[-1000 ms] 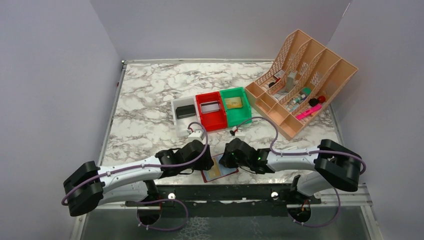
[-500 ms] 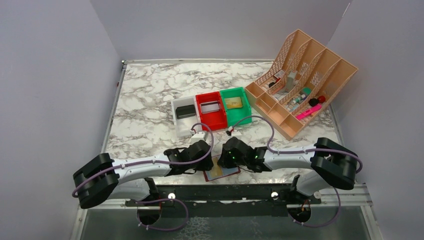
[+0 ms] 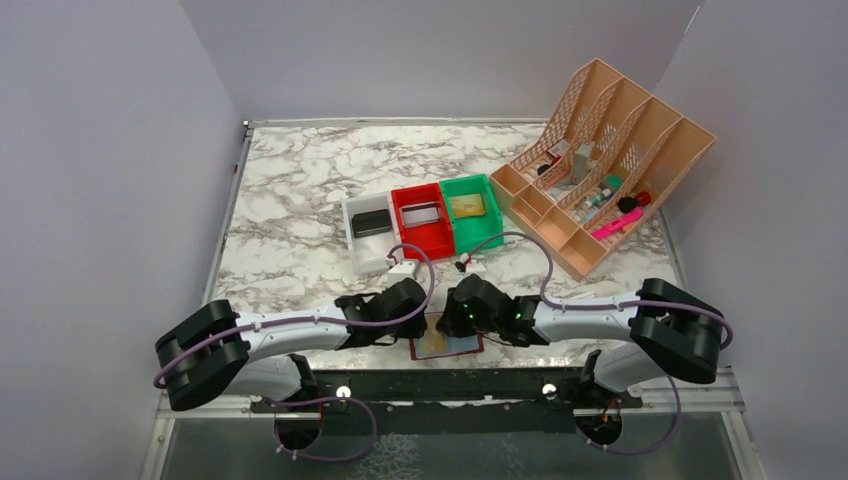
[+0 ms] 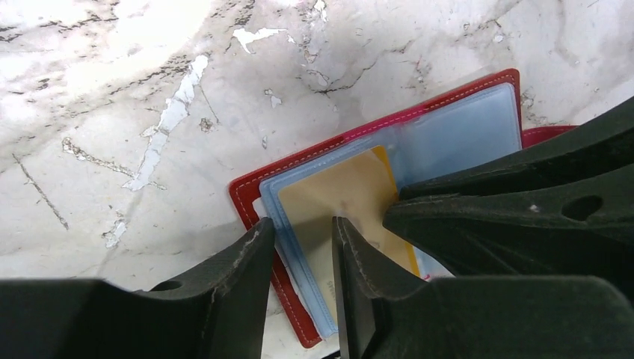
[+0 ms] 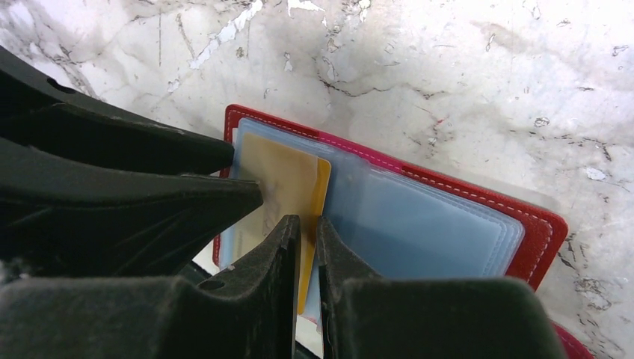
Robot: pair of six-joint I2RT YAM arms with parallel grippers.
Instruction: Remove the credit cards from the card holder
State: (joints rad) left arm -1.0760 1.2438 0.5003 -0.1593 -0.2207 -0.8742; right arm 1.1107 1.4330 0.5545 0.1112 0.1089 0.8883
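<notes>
Card holder (image 3: 447, 346) lies open on the desk (image 3: 300, 190), left gripper (image 4: 300, 224) straddling its left edge (grip unclear), probably to steady it while right gripper (image 5: 307, 222) pinches its gold credit card (image 5: 288, 179) for extraction

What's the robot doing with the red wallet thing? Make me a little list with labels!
card holder: open, flat on the table's near edge, blue pockets up
gold card: in a pocket, one edge sticking out
right gripper: pinching the gold card's edge
left gripper: jaws apart, at the holder's left end
white bin: black card inside
red bin: grey card inside
green bin: second gold card inside
</notes>
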